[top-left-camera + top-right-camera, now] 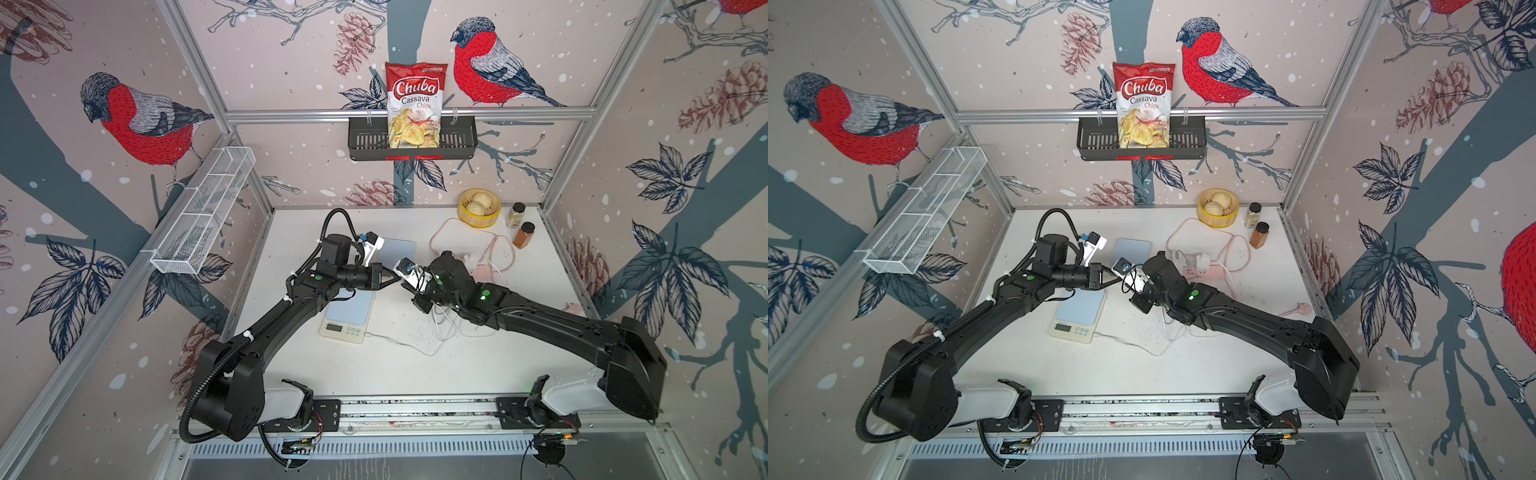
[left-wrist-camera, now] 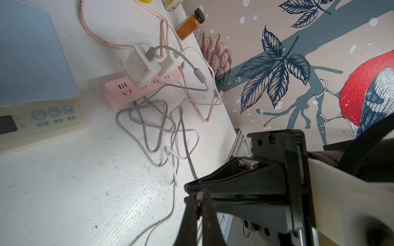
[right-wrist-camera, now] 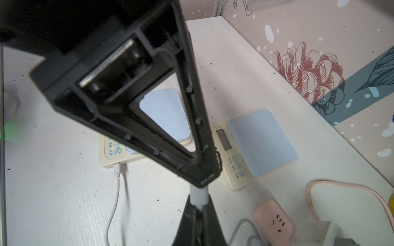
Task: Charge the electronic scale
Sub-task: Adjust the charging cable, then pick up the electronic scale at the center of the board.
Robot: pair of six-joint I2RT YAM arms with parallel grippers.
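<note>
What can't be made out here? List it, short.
- Pale piece, right wrist view: both ends buried in shut jaws; which cable it ends is unclear.
- Far scale: control end under the left gripper in both top views; display cut by the edge in the left wrist view.
- Power strip: mostly behind the right arm in a top view.

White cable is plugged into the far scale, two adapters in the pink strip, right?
Not the far scale: the white cable is plugged into the near scale, as the right wrist view shows. Two adapters in the pink strip is correct.
</note>
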